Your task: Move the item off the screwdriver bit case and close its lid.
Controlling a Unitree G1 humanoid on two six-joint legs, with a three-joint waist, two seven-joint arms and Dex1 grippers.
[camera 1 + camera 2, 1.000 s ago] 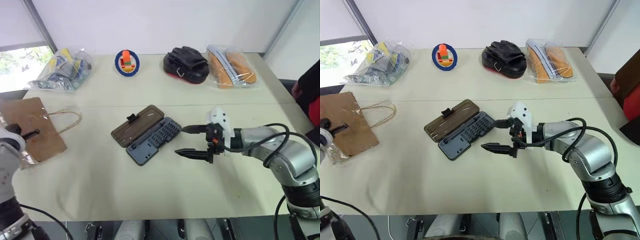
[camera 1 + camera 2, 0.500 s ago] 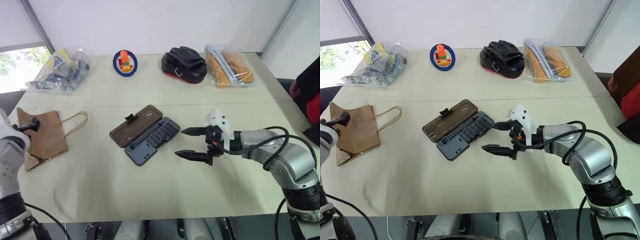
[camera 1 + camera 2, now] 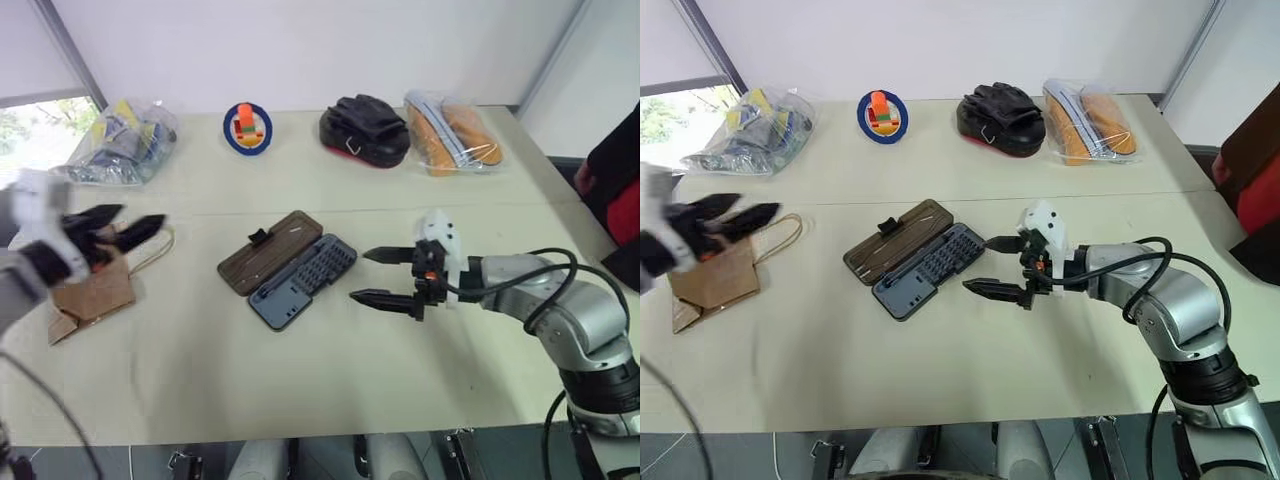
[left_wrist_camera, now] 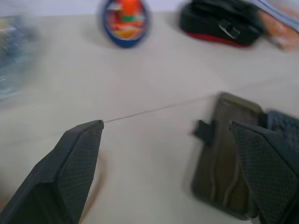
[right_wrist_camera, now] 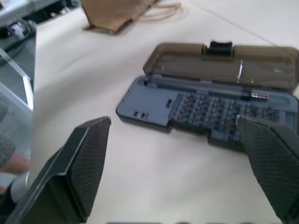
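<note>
Already the paper bag (image 3: pixel 88 290) lay at the table's left edge, well apart from the case (image 3: pixel 290 265); my left gripper (image 3: pixel 118 232) hovered above it, fingers spread, empty. The lid (image 3: pixel 270 250) lay flat open — light, stiff, best nudged at its latch edge. My right gripper (image 3: pixel 385 277) pointed level at the case, agape

The right arm (image 3: pixel 560 300) is silver-grey metal with rounded joints, black cables looping along it, and a white wrist housing (image 3: pixel 438 245) with orange-red details. Both grippers' fingers (image 5: pixel 79 163) are black, wedge-shaped, cross-hatched.
</note>
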